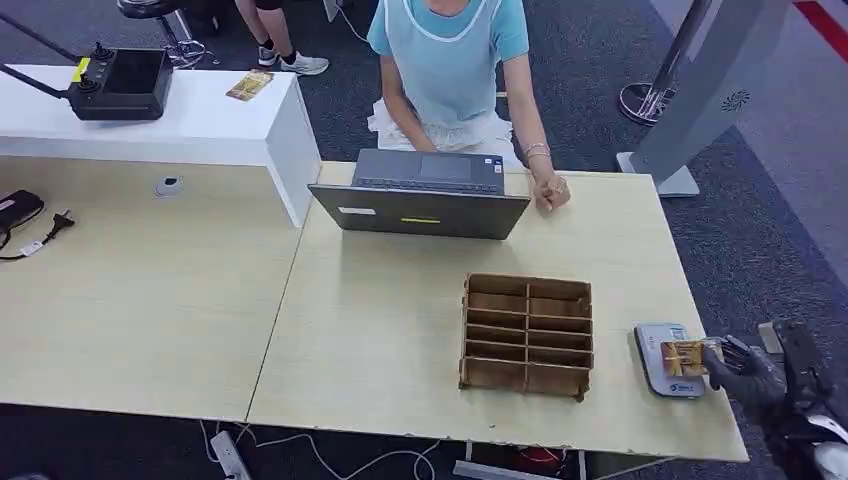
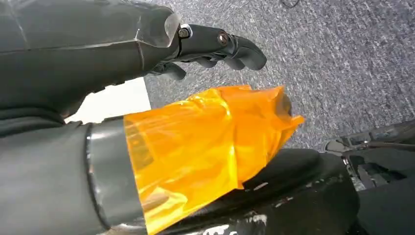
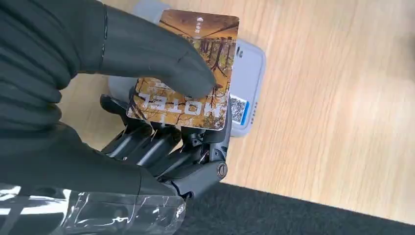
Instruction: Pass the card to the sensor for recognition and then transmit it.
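Recognition looks to be the step in hand: the right hand (image 1: pixel 752 368) holds the card (image 3: pixel 188 73) pinched between thumb and darker fingers, flat over the grey-white sensor (image 1: pixel 668 358) at the right end of the table (image 1: pixel 400 330), and whether card and reader touch cannot be told from these views. In the right wrist view the card, printed with "HOTEL" across an orange-brown picture, covers most of the reader, with a small code label showing beside it. Judged from this, the pickup is done and the scan is under way or about to happen; the handing-on of the card is still to come. A person (image 1: pixel 450 70) in a pale blue top sits across the table behind an open laptop (image 1: pixel 420 205), one hand resting on the tabletop, and is the likely receiver. Between the sensor and that person stands a wooden slotted tray (image 1: pixel 527 333), which the arm would probably need to pass beside or above. The left hand (image 2: pixel 215 46) hangs over grey carpet with its fingers extended and nothing held.
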{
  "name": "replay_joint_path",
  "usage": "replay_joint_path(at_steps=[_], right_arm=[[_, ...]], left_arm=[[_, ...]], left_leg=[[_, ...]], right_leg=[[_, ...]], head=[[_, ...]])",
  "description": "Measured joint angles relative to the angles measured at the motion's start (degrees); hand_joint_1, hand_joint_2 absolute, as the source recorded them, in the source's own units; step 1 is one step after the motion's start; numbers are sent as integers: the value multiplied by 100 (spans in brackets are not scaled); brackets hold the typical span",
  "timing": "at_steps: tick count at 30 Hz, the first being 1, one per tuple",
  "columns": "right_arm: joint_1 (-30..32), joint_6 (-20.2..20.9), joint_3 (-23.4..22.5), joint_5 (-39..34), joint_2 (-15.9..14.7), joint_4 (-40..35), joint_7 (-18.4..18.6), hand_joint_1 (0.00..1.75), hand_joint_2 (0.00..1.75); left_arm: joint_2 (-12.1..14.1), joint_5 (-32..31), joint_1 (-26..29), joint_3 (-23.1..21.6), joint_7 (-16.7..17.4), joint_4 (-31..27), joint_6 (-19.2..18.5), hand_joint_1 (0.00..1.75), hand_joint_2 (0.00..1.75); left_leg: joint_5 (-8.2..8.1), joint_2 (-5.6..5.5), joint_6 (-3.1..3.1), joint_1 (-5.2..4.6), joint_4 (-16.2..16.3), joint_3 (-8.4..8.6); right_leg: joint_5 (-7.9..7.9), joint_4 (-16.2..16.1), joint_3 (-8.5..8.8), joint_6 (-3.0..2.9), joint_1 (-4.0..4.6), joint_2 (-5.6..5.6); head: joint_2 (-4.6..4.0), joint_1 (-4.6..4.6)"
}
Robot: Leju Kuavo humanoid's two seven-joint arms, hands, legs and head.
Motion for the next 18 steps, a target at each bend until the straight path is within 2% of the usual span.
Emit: replay_joint_path(at_steps=[7, 14, 18], right_arm=[[1, -175, 0, 280, 17, 22, 15, 175, 175], [-23, -803, 0, 932, 85, 22, 144, 175, 175], [-55, -973, -2, 1148, 138, 20, 197, 175, 175]], left_arm=[[-17, 17, 0, 0, 4, 0, -4, 0, 0], [-39, 33, 0, 0, 61, 0, -4, 0, 0], [-50, 35, -1, 0, 72, 0, -2, 0, 0]], left_leg=[[0, 0, 0, 0, 0, 0], [0, 0, 0, 0, 0, 0], [0, 0, 0, 0, 0, 0]], right_leg=[[0, 0, 0, 0, 0, 0], [0, 0, 1, 0, 0, 0], [0, 0, 1, 0, 0, 0]], head=[[0, 0], [0, 0], [0, 0]])
